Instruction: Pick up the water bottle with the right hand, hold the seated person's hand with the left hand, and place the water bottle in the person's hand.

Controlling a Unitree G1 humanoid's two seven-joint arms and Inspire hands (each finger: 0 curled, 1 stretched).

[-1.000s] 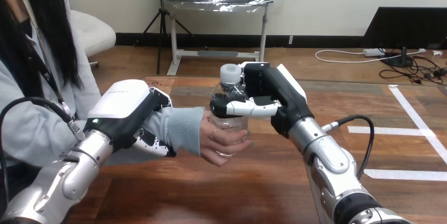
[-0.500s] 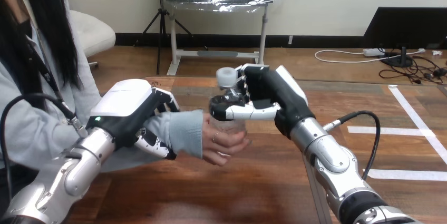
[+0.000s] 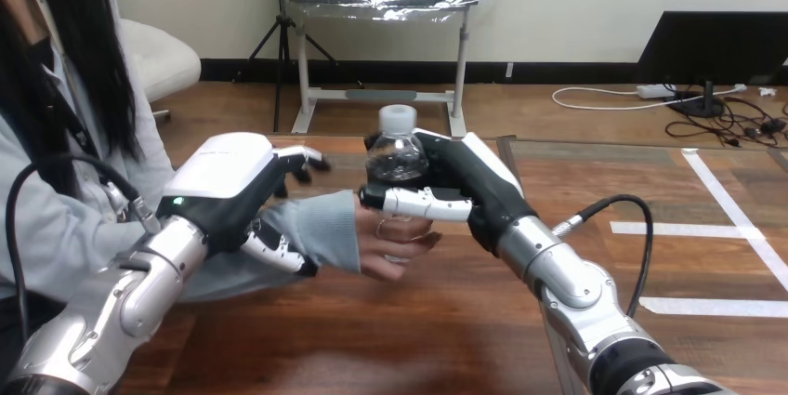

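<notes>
While my right hand (image 3: 465, 192) wrapped fingers and thumb round the water bottle (image 3: 397, 155), upright above the wooden table (image 3: 446, 321), the person's hand (image 3: 395, 244) cupped its base. My thumb hid the bottle's middle. My left hand (image 3: 228, 192) was opening, with the person's wrist (image 3: 325, 228) between thumb and fingers.

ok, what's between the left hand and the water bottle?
Head view: the person's wrist and the person's hand, from left hand to water bottle.
</notes>
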